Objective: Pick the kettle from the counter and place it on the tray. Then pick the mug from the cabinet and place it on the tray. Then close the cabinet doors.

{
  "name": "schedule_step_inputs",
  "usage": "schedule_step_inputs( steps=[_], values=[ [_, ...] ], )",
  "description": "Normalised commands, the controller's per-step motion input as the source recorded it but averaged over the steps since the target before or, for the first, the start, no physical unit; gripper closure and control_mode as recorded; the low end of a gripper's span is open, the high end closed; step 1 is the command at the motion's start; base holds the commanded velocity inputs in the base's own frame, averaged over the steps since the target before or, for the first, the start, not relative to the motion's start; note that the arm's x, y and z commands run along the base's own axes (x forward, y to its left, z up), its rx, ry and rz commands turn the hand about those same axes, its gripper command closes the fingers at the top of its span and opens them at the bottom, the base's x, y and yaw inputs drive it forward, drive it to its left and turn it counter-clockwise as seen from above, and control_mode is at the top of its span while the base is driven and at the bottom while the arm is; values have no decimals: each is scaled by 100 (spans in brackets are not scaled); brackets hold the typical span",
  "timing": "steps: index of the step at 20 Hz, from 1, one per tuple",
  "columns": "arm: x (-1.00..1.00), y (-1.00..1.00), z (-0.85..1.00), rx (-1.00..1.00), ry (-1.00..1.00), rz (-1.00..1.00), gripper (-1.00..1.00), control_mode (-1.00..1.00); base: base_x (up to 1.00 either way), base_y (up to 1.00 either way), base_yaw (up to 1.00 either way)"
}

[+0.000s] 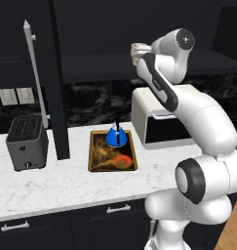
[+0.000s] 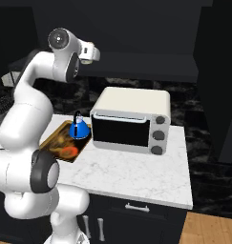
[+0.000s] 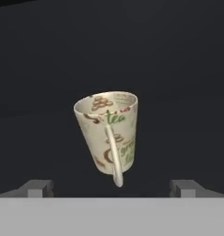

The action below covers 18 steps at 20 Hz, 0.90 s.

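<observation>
White marble tabletop (image 1: 61, 180) runs beneath tall black upper cabinetry in this rendered kitchen, carrying a grey toaster (image 1: 26, 142) at the left, the tray (image 1: 96, 161) in the middle and a white toaster oven (image 2: 131, 119) at the right. On the tray's far end stands the blue kettle (image 1: 114, 136), upright, its black handle arching over it; the orange-red patch of the tray's picture lies just in front of it. One cabinet door (image 1: 55, 78) hangs open, edge-on, with its long silver bar handle (image 1: 34, 73) toward the toaster.

Raised high, the white arm reaches into the open cabinet (image 2: 136, 52) at shelf level. In the left base view the mug (image 1: 137, 51) shows cream-coloured just past the wrist, on the dark shelf. From the hand view, the mug (image 3: 109, 133) sits straight ahead of the end effector (image 3: 111, 188), centred between its two fingertips (image 3: 37, 188) and slightly beyond them, not touching either. Its handle faces the camera. The fingers are spread wide apart with nothing between them.
</observation>
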Motion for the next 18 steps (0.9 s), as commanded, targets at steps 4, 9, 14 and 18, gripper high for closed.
schedule_step_inputs(
  steps=[4, 9, 14, 18],
  values=[
    [27, 0, -13, 0, 9, 2, -100, -100, 0, 0, 0],
    [28, 0, -3, 0, 0, 3, -100, -100, 0, 0, 0],
    [25, 0, -6, 0, 0, 3, -100, -100, 0, 0, 0],
    [19, 0, -9, -2, 0, 2, -100, -100, 0, 0, 0]
  ],
)
